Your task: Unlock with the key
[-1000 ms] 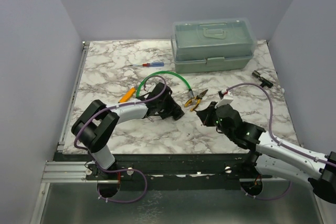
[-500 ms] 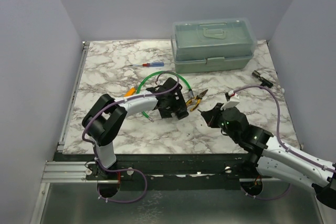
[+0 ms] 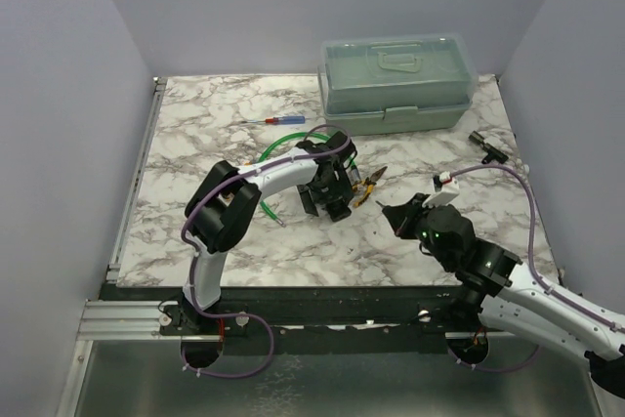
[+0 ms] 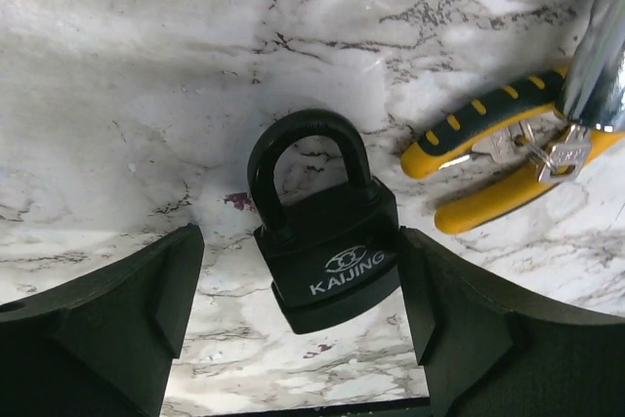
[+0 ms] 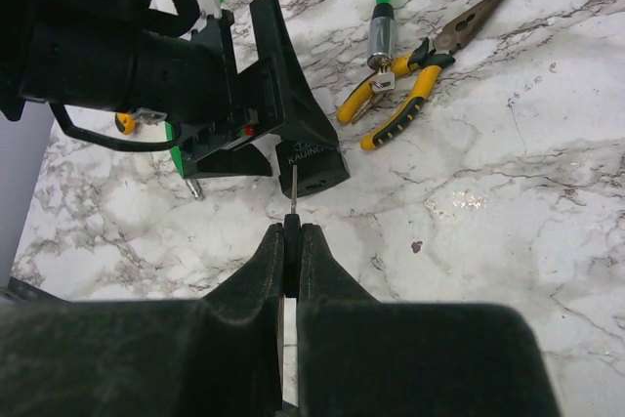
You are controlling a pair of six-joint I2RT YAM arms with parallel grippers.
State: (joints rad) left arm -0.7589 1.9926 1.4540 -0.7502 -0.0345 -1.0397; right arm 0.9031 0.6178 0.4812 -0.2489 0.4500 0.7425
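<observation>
A black padlock [image 4: 330, 241] marked KAIJING lies flat on the marble table with its shackle pointing away. My left gripper [image 4: 298, 246] is open, one finger on each side of the padlock's body and neither touching it. My right gripper [image 5: 292, 233] is shut on the key [image 5: 294, 190], with the dark head pinched between its fingertips. The thin silver blade points at the near end of the padlock [image 5: 312, 165], a short gap away. In the top view the left gripper [image 3: 328, 196] and right gripper [image 3: 393, 214] face each other near the table's middle.
Yellow-handled pliers [image 3: 367, 186] with a small key bunch [image 4: 549, 151] lie just right of the padlock. A green cable lock [image 3: 281, 145] curves behind the left arm. A red-and-blue screwdriver [image 3: 274, 121], a green toolbox [image 3: 395, 85] and a small black object [image 3: 485, 146] lie farther back.
My left arm has swung right and forward, and its jaws have opened wide around the padlock. My right gripper has shifted slightly right, with the key in it throughout.
</observation>
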